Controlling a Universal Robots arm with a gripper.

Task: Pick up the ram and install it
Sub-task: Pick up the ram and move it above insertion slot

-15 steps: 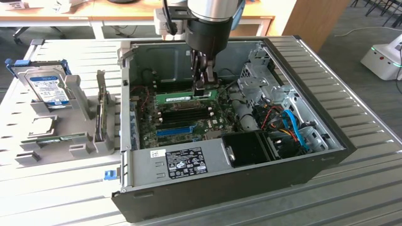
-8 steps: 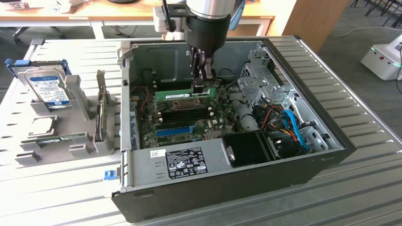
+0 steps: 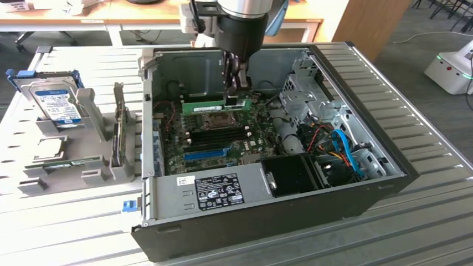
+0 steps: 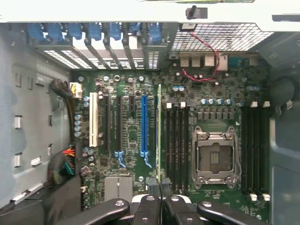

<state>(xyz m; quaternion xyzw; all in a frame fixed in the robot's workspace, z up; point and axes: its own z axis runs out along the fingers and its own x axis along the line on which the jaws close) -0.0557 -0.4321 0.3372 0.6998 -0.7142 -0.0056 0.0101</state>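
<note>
While the claw (image 3: 238, 100) grips the ram (image 3: 207, 106) near one end, the stick stands on edge inside the case (image 3: 258, 221), over the motherboard (image 3: 251, 145). Its long axis points toward the exterior view's left, parallel to the black slots (image 4: 178, 140).

the ram (image 3: 207, 106), a long thin green stick, is held level and on edge, pinched at one end by the gripper (image 3: 235, 100), above the motherboard (image 3: 251, 145).
</note>
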